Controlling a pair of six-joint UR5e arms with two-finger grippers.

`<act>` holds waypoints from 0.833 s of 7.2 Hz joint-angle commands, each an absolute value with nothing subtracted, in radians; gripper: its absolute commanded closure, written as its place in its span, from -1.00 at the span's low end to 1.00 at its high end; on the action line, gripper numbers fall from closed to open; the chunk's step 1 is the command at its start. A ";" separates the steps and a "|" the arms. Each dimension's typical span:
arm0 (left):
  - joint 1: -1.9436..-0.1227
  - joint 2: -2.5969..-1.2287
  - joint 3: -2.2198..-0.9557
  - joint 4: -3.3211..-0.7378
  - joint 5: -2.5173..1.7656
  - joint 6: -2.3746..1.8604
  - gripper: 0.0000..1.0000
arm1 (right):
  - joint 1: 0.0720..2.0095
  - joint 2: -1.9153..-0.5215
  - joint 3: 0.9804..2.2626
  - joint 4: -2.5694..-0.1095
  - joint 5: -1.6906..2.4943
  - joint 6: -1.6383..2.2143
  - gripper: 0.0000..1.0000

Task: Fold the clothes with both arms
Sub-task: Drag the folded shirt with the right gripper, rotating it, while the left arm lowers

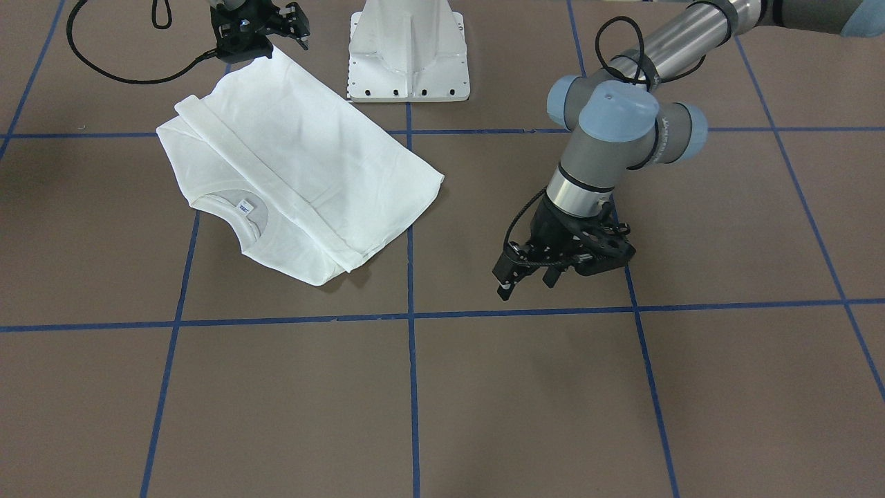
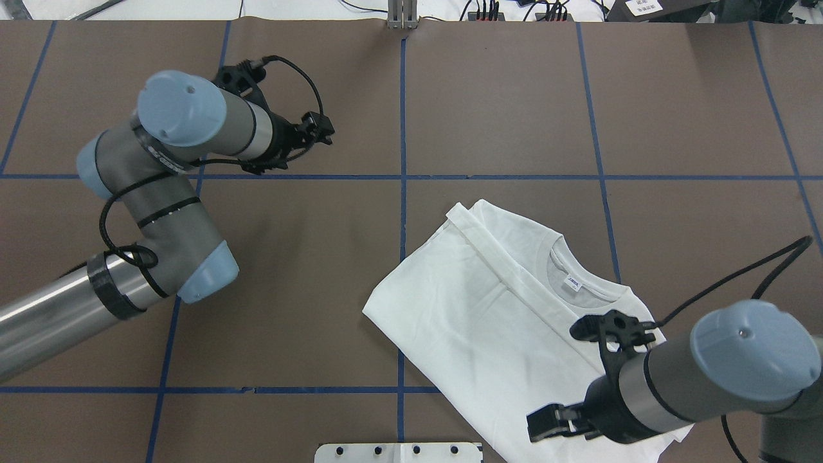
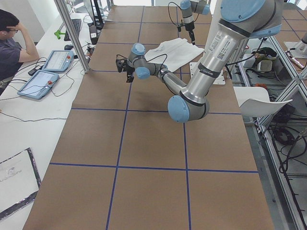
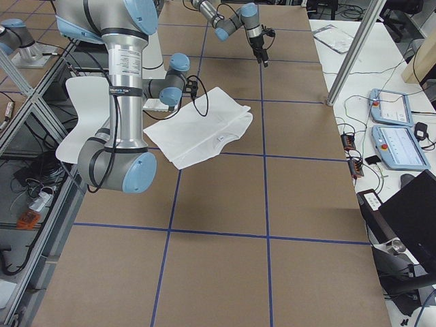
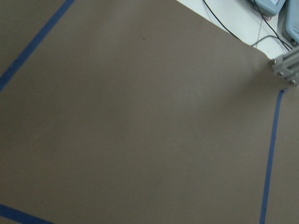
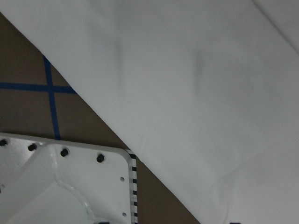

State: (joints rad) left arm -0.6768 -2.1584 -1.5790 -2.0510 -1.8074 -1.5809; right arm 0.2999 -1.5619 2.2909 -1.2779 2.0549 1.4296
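Observation:
The white T-shirt point(image 1: 304, 159) lies folded into a rough rectangle on the brown table, on my right side, collar point(image 1: 243, 220) and neck tag facing up; no black text shows. It also shows in the overhead view point(image 2: 488, 321) and fills most of the right wrist view point(image 6: 187, 70). My right gripper point(image 1: 243, 50) hovers just over the shirt's corner nearest the pedestal, and looks open and empty point(image 2: 553, 424). My left gripper point(image 1: 527, 282) is open and empty, well away from the shirt over bare table point(image 2: 321, 132). The left wrist view shows mostly table.
The white pedestal base point(image 1: 408, 62) stands right beside the shirt's near edge point(image 6: 60, 186). Blue tape lines point(image 1: 411, 315) grid the table. A metal post point(image 3: 72, 33) and teach pendants point(image 4: 392, 129) sit at the far edge, with an operator point(image 3: 12, 38) beyond.

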 commanded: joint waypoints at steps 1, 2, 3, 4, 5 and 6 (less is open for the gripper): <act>-0.519 -2.164 -1.675 -1.929 -1.801 -1.697 -0.98 | 0.487 -1.503 2.296 -1.278 2.057 1.430 -1.00; -0.450 -2.166 -1.675 -1.930 -1.798 -1.747 -0.94 | 0.535 -1.497 2.295 -1.278 2.057 1.428 -1.00; -0.401 -2.175 -1.675 -1.930 -1.798 -1.785 -0.86 | 0.561 -1.487 2.292 -1.278 2.057 1.428 -1.00; -0.375 -2.180 -1.677 -1.928 -1.798 -1.824 -0.81 | 0.572 -1.483 2.287 -1.278 2.056 1.430 -1.00; -0.344 -2.175 -1.677 -1.927 -1.798 -1.853 -0.78 | 0.577 -1.482 2.284 -1.278 2.054 1.428 -1.00; -0.328 -2.171 -1.675 -1.925 -1.798 -1.859 -0.76 | 0.581 -1.482 2.284 -1.278 2.052 1.428 -1.00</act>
State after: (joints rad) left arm -0.3550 -2.1744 -1.6757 -1.9271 -1.7979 -1.8391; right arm 0.5734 -1.4832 2.2857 -1.2778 2.0543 1.4285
